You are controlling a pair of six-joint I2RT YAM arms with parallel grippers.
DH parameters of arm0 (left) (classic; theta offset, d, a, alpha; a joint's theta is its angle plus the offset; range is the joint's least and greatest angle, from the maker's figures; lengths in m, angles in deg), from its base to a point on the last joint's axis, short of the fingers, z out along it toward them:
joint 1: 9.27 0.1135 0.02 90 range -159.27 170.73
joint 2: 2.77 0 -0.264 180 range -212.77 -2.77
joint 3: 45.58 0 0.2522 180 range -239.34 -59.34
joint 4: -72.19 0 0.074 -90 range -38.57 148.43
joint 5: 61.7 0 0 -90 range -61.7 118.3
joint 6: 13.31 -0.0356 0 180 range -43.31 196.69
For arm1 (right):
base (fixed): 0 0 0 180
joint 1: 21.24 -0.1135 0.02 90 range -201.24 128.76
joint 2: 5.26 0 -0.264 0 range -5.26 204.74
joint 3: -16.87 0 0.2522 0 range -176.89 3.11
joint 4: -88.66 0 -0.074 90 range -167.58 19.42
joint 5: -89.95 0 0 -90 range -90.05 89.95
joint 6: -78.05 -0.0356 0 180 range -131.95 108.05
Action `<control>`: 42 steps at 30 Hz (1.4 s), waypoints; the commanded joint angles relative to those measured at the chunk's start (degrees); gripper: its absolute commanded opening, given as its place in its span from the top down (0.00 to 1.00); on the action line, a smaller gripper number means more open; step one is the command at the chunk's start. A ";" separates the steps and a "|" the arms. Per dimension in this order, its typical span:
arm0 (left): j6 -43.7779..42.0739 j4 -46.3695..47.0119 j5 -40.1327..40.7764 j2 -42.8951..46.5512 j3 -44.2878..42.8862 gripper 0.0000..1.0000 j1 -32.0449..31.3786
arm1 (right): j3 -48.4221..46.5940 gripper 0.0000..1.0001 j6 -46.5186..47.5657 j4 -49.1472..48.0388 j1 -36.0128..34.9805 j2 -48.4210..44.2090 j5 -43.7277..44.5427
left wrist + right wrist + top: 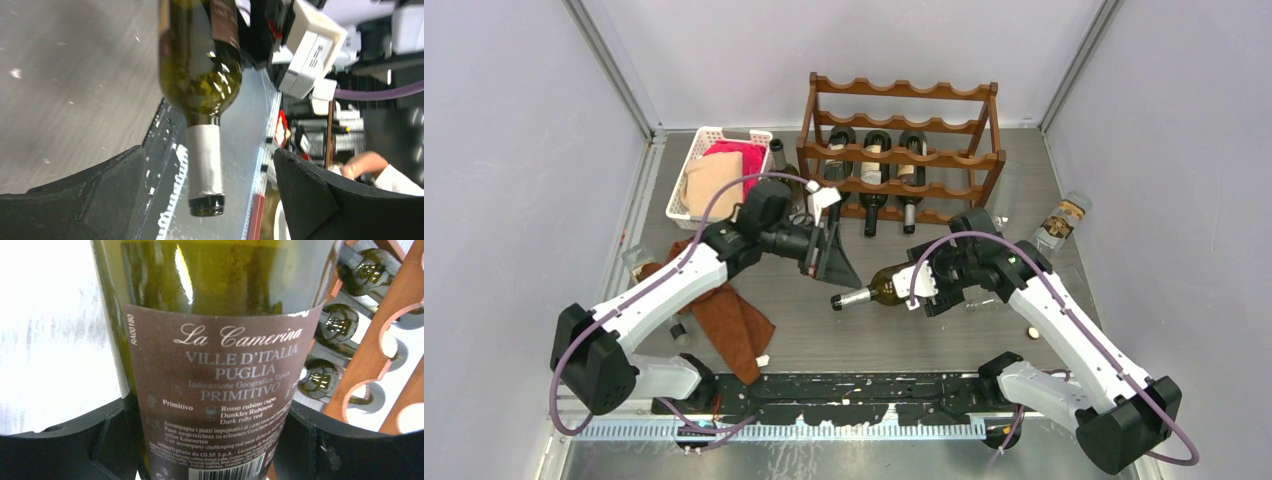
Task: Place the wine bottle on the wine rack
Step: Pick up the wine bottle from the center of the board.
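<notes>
Right gripper (921,290) clamps bottle (882,289) body; left gripper (829,265) wide, off neck — keep level, aim at free rack (954,158) cradle.

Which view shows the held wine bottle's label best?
Right wrist: the label is large, its print readable. Left wrist catches only its edge on the wine bottle; top external shows it too small to read.

Pale lilac walls (504,150), grey wood-grain tabletop (824,335), metal corner posts (612,65)
</notes>
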 commanded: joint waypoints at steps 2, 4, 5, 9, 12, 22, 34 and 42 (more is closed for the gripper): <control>-3.95 -1.31 -2.87 -1.64 -1.41 0.09 -4.80 | -5.45 0.99 6.99 -4.03 0.21 1.29 -0.64; -5.68 -4.18 -1.84 -2.75 -2.32 0.20 -6.03 | -5.75 0.99 7.22 -4.41 0.23 1.35 -0.73; -6.36 -6.31 -1.08 -3.37 -2.79 0.28 -6.64 | -5.84 0.99 7.23 -4.73 0.22 1.39 -0.82; -8.10 -9.12 1.81 -5.42 -4.23 0.33 -9.11 | -6.37 0.99 7.30 -5.04 0.21 1.63 -0.89; -8.13 -8.85 3.58 -6.45 -4.56 0.33 -10.31 | -6.89 0.99 7.33 -5.07 0.18 1.69 -0.89; -5.22 -2.40 3.07 -6.86 -3.77 0.60 -11.22 | -5.87 0.98 8.04 -3.23 0.19 -0.15 -2.32; -3.67 0.07 -0.50 -9.39 -3.66 0.70 -13.05 | -5.54 0.95 8.51 -2.58 0.08 -1.12 -3.45; -1.79 6.81 -3.35 -6.22 -0.45 1.00 -13.16 | -5.65 0.14 2.85 -4.41 0.15 -0.90 -4.50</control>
